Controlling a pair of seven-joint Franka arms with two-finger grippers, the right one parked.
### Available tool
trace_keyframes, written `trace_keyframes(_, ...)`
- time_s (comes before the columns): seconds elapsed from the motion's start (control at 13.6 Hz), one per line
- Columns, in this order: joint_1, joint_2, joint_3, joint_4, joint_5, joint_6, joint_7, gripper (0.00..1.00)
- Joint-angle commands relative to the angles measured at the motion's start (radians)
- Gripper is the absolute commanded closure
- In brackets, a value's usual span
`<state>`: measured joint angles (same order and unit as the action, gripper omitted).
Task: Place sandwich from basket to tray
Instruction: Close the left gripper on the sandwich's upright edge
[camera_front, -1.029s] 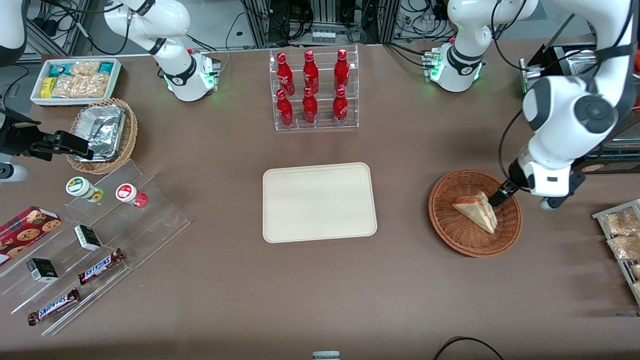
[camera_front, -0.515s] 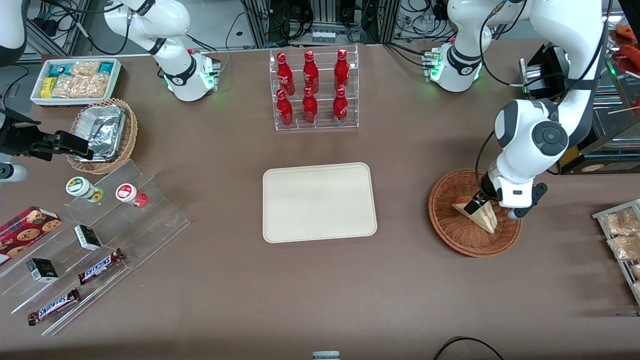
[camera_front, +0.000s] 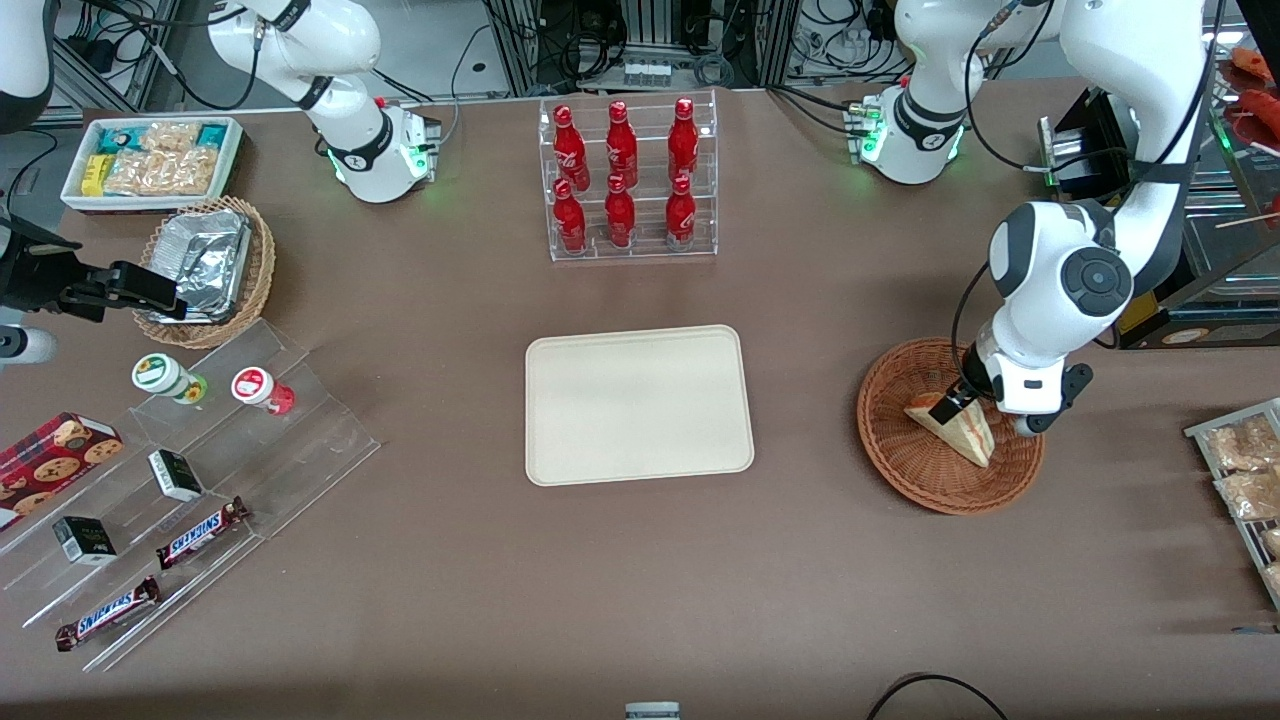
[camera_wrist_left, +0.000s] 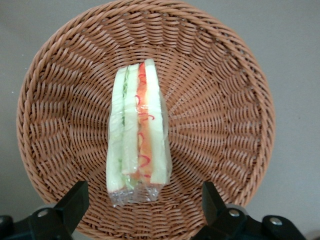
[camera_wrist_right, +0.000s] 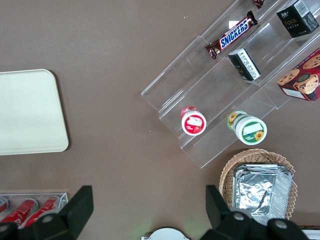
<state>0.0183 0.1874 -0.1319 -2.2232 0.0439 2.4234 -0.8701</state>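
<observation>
End effector (camera_front: 962, 398) poised over the sandwich (camera_front: 957, 427) in the basket (camera_front: 905, 465)

The sandwich lies in its clear wrap on the woven floor of the reddish-brown basket, edge up so the red and green filling shows. The end effector hangs just above it with fingers (camera_wrist_left: 74, 202) spread wide, one on each side of the wedge's wrapped end, touching nothing. From the basket, the cream tray (camera_front: 560, 465) sits at about nine o'clock on the bench (camera_front: 800, 580), well apart, and the rack of red bottles (camera_front: 622, 180) at about ten o'clock.
</observation>
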Motion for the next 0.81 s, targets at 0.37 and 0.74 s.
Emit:
trace_keyframes(0.37, 0.009, 0.07, 0.005, -0.004, 0.033, 0.098, -0.027, 0.0)
trace_keyframes(0.74, 0.023, 0.084, 0.005, -0.003, 0.033, 0.12, -0.024, 0.15)
